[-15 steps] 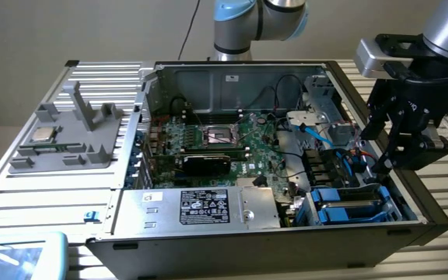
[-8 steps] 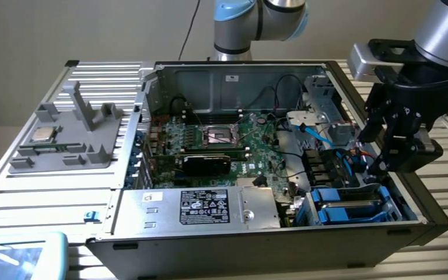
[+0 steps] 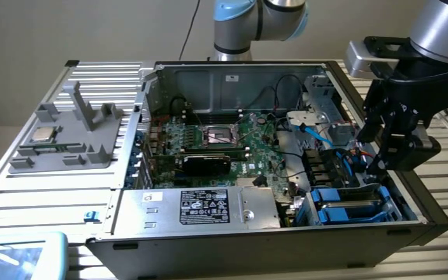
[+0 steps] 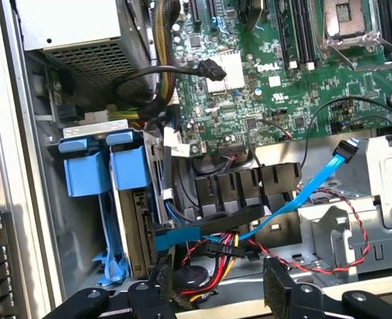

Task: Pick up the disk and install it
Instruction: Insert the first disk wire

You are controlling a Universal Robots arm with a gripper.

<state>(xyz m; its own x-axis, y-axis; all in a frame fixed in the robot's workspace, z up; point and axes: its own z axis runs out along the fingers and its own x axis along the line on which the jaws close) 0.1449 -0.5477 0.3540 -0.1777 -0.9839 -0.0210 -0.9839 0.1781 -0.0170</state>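
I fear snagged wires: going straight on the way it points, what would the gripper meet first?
Most likely the red and yellow wire bundle, straight ahead of the open gripper; depth is unclear.

One open computer case [image 3: 247, 256], one motherboard [image 3: 259, 146], one silver box [image 3: 154, 211], two blue brackets [image 4: 84, 174], one chip [image 3: 44, 134], one gripper [image 4: 216, 292].

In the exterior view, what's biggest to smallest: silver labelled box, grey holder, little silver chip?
1. Silver labelled box and grey holder: they look about alike and the box sits nearer the camera, so unranked.
2. Silver chip: clearly smallest.
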